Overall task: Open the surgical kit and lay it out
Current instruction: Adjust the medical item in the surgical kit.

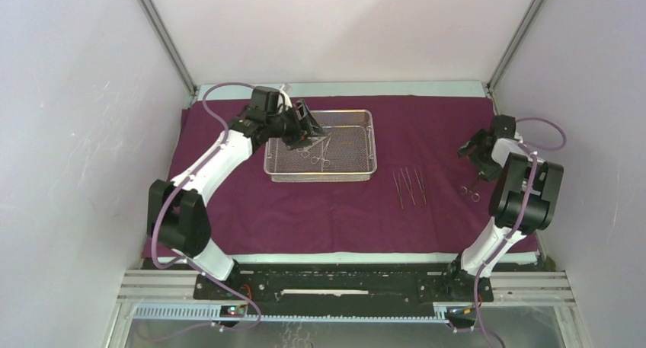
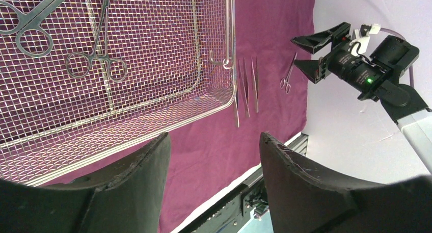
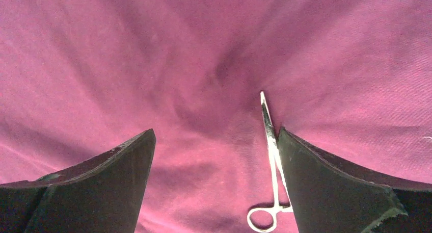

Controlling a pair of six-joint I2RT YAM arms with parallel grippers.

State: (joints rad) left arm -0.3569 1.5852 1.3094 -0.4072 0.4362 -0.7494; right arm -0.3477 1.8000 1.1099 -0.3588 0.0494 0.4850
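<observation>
- Layout is in hand: two forceps (image 2: 102, 52) are left in the tray (image 2: 153, 75).
- The left gripper (image 2: 214, 138) is held open and empty above them; one must be grasped next.
- The right gripper (image 3: 216, 136) is spread, empty.

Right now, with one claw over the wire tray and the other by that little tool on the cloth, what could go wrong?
1. The ring-handled instruments lie flat and close together on the mesh tray; the open left gripper might snag the wire or lift two at once.
2. The open right gripper hangs with one finger right beside the lone scissor-like tool; it could nudge it askew or pinch the creased cloth.
</observation>
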